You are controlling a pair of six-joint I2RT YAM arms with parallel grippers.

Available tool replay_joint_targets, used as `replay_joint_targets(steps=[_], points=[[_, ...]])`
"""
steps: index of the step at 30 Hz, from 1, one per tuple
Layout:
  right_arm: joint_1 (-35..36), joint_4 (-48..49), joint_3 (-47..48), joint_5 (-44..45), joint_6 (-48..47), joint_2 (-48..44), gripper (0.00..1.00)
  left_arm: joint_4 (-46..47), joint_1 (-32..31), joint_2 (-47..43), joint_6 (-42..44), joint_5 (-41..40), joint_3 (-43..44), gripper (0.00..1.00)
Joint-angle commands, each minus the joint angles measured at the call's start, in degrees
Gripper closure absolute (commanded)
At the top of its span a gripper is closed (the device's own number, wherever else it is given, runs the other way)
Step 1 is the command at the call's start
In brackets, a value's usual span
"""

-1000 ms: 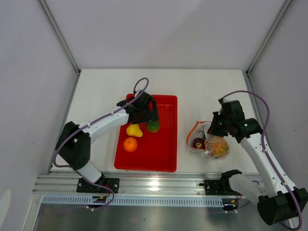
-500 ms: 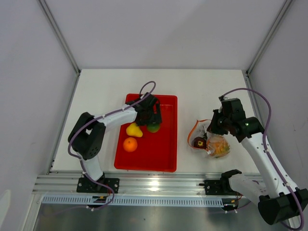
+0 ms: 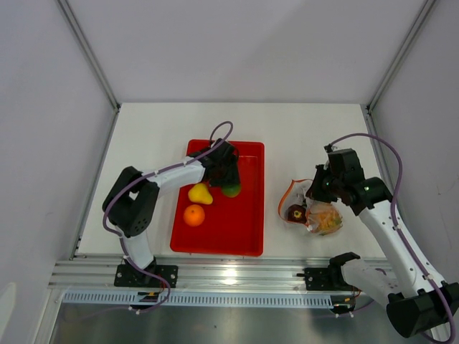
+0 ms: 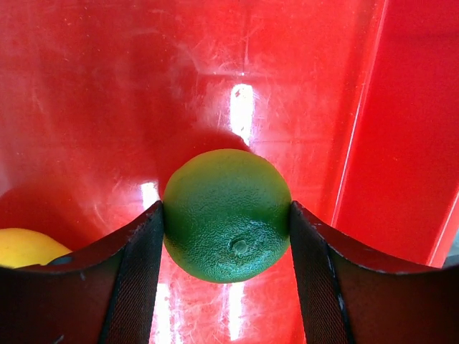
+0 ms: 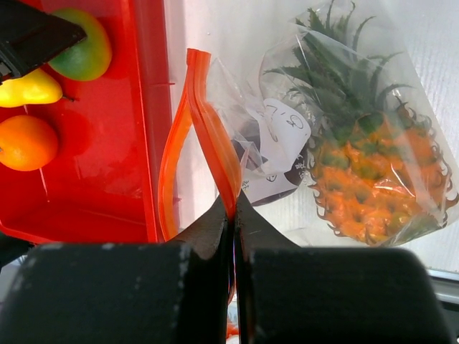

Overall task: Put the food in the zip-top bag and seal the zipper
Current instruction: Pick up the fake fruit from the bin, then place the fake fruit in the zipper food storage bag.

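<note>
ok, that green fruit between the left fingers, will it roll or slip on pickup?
Round green fruit on the glossy tray: probably rolls if nudged. Its pebbled skin should help grip, but the fingers touch only at its widest sides, so it may pivot.

White table point(image 3: 308, 129): red tray point(image 3: 240, 229) at centre, close to near edge; bag point(image 3: 319, 218) right of tray, apart, mouth toward tray.

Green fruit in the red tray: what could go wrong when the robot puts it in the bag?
The green fruit is round, and the left gripper touches only its two sides, so it might pop out and roll across the red tray. The right gripper pinches the zipper at one spot, leaving the mouth of the zip-top bag narrow, so the fruit might bump its edge.
</note>
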Motion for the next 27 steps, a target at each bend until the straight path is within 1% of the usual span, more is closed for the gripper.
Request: replay_joint_targets(steps=[1,2,3,4,10,11,13,16,17,18,20,21,23,27], points=[[0.5,1.4,1.1,0.1,0.2,-0.4,1.00,2.8,-0.2,-1.7,0.1,1.7,-1.8,0.76],[0.5,1.1,1.3,0.5,0.0,-0.4,1.00,2.8,-0.2,-2.2,0.3,1.8,-1.9,0.84],[0.4,0.8,1.6,0.8,-0.1,-0.4,1.00,2.8,-0.2,-2.8,0.9,1.8,-1.9,0.99],[0.4,0.4,1.8,1.4,-0.3,-0.4,1.00,2.8,-0.3,-4.5,1.2,2.0,-2.0,1.00],[0.4,-1.1,3.5,1.8,-1.2,-0.4,1.00,5.1,-1.9,-12.7,4.1,4.9,-1.4,0.99],[0.5,-1.4,3.9,1.8,-1.3,-0.4,1.00,5.6,-2.6,-14.9,4.4,7.6,-1.3,0.99],[0.5,-2.3,4.4,1.9,-1.5,-0.5,1.00,6.5,-4.7,-16.8,4.7,9.1,-0.6,0.99],[0.5,-3.3,5.0,2.3,-1.9,-0.7,1.00,11.9,-7.5,-19.9,5.0,16.4,-0.9,1.00],[0.5,-3.5,5.1,2.3,-1.9,-1.0,1.00,17.7,-8.0,-20.3,4.3,19.6,-1.2,0.99],[0.5,-3.6,5.1,2.3,-1.8,-1.1,1.00,20.3,-9.0,-20.3,3.6,25.5,-1.8,0.99],[0.5,-3.9,5.3,1.7,-1.6,-1.4,1.00,24.0,-11.0,-19.2,2.8,29.7,-0.2,1.00],[0.6,-3.9,5.3,1.5,-1.4,-1.5,1.00,24.1,-11.9,-18.5,3.2,31.1,0.7,0.99],[0.4,-4.0,5.4,0.8,-0.9,-1.6,1.00,24.4,-14.3,-17.0,3.7,30.8,2.2,0.99],[0.4,-4.0,6.0,-1.6,0.1,-2.1,1.00,30.4,-17.1,-16.0,1.8,30.1,0.8,1.00]])
